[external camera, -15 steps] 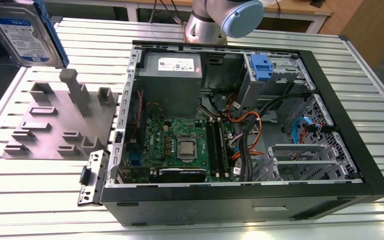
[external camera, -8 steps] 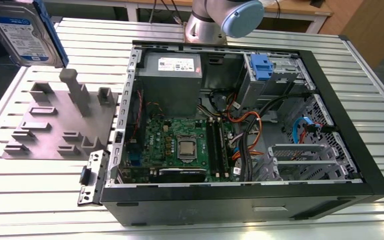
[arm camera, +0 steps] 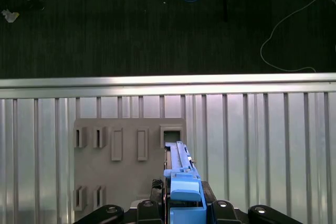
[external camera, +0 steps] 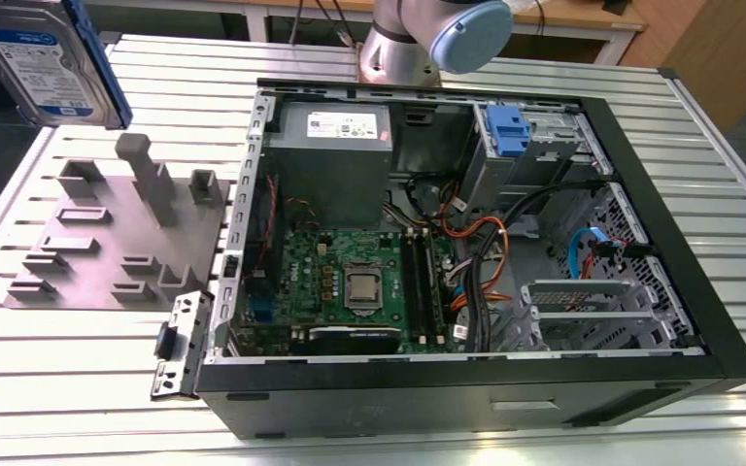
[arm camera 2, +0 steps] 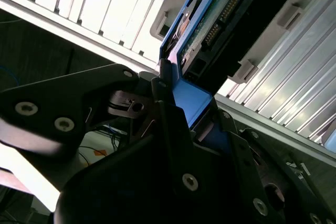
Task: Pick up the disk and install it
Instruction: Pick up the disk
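Here the disk (external camera: 50,73), a flat rectangular silver hard drive with a white-and-blue label and a bright blue plastic carrier frame, is held aloft at the exterior view's left. It is clear of the slatted aluminium worktop (external camera: 62,388). In the second wrist view the black hand (arm camera 2: 191,103) is clenched on the disk's blue frame. The first wrist view looks down past the disk onto a grey moulded fixture plate (arm camera: 126,166). An open black computer case (external camera: 477,393) lies just beside that plate.
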`<state>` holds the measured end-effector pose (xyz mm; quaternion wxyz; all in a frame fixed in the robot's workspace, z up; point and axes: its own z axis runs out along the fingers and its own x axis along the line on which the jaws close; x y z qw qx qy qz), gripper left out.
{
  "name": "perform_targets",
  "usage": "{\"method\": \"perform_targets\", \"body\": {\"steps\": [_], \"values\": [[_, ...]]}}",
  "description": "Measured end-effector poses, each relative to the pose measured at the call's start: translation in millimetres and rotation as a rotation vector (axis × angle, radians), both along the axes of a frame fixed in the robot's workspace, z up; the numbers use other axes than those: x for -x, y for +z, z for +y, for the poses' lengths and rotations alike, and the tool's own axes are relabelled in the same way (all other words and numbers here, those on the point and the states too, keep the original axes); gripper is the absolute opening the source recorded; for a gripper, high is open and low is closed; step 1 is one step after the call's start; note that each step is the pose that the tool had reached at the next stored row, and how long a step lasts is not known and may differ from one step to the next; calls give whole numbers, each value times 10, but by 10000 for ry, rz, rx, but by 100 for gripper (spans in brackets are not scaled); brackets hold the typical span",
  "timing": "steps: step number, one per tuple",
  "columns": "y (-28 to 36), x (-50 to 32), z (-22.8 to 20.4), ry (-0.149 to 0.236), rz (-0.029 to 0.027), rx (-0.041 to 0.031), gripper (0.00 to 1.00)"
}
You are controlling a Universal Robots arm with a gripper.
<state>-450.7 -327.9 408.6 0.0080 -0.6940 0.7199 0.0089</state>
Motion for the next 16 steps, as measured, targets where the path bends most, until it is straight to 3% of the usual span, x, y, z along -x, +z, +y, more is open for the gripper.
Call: {"method": "perform_targets", "body": {"steps": [16], "values": [[90, 0, 0, 0, 0, 0, 36]]}}
